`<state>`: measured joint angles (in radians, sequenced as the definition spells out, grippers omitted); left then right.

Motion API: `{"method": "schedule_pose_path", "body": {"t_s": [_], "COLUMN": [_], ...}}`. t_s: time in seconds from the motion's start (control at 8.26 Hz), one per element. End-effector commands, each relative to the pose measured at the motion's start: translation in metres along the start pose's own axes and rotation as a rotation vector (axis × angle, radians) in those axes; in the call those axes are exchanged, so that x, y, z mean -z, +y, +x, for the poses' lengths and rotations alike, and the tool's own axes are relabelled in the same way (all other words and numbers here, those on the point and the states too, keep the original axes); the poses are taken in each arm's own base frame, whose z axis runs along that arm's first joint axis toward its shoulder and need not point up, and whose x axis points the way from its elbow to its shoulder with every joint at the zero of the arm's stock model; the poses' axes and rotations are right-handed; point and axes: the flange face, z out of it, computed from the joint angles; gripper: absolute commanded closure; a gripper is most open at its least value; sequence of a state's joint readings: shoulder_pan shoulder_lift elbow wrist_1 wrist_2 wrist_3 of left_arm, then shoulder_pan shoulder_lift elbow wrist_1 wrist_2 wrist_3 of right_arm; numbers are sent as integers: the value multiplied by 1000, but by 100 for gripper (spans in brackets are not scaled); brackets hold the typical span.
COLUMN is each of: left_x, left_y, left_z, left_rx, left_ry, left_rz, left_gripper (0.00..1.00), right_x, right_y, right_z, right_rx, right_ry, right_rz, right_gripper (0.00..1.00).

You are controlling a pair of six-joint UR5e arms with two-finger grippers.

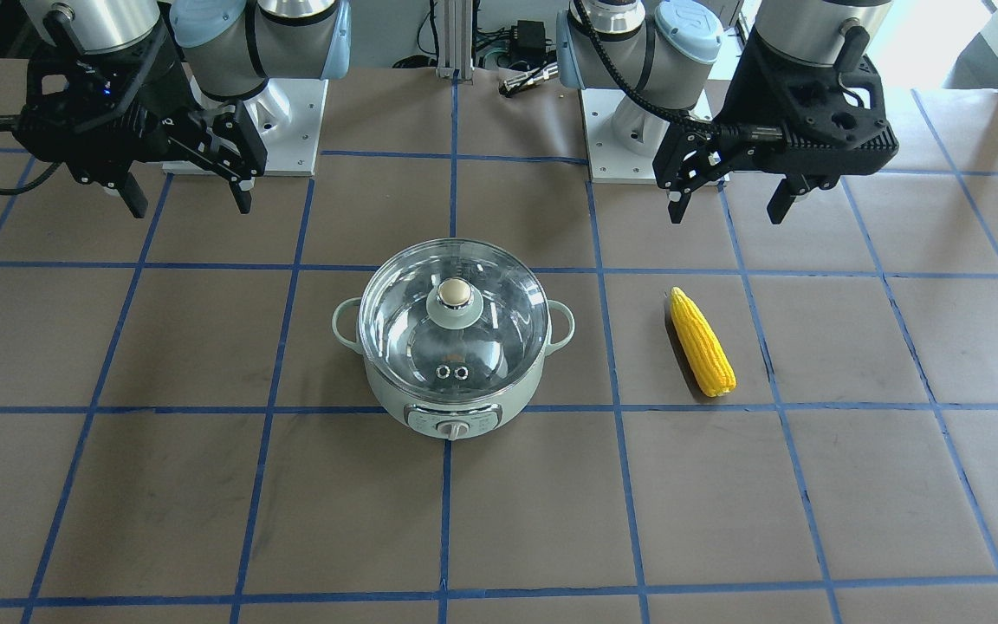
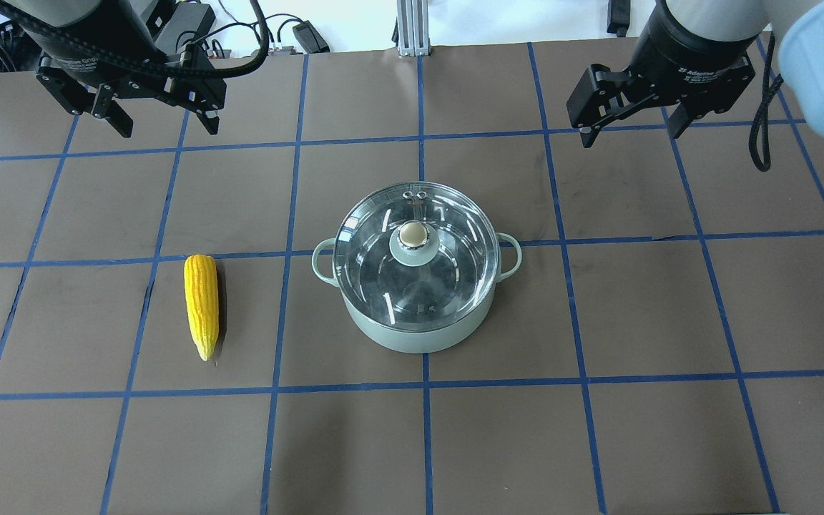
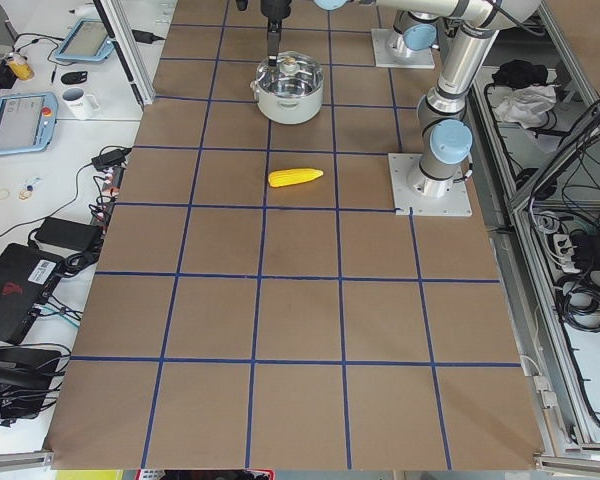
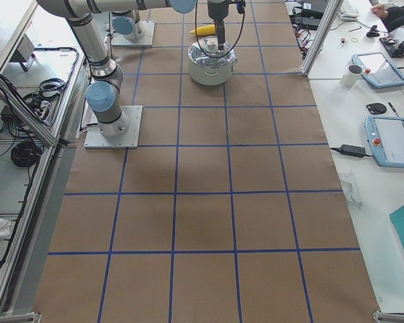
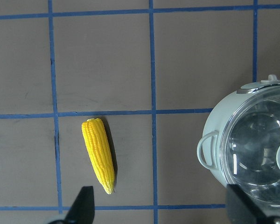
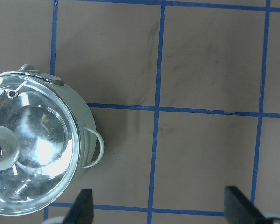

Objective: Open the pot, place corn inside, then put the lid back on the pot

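Pot (image 1: 451, 390) sits mid-table with its lid (image 1: 499, 334) on, corn (image 1: 701, 342) lying well apart on the left arm's side; left claw (image 1: 729, 208) and right claw (image 1: 190, 206) hang wide open, empty, so I'd centre one over the knob (image 1: 454, 293) and lift straight up.

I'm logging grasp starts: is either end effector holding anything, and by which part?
Nothing is held. The left end effector and right end effector are open and empty; the corn lies on the table, the lid on the pot.
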<state>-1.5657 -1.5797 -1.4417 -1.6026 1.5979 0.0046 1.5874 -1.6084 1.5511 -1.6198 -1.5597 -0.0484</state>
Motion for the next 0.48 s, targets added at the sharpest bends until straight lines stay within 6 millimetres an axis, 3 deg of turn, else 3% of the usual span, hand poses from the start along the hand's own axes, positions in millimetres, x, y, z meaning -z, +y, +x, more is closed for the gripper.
{"method": "schedule_pose_path", "body": {"t_s": [0.0, 0.36], "left_x": [-7, -17], "left_y": [-4, -10], "left_z": [-8, -8], "left_rx": [18, 18], "left_ry": [7, 1], "left_rz": [-10, -35], "left_gripper": [0, 0], "right_x": [-1, 0], "right_y": [0, 0], "right_z": [0, 0], "right_rx": [-2, -1], "right_ry": [2, 5], "right_rz": [-5, -1], "right_gripper": [0, 0]}}
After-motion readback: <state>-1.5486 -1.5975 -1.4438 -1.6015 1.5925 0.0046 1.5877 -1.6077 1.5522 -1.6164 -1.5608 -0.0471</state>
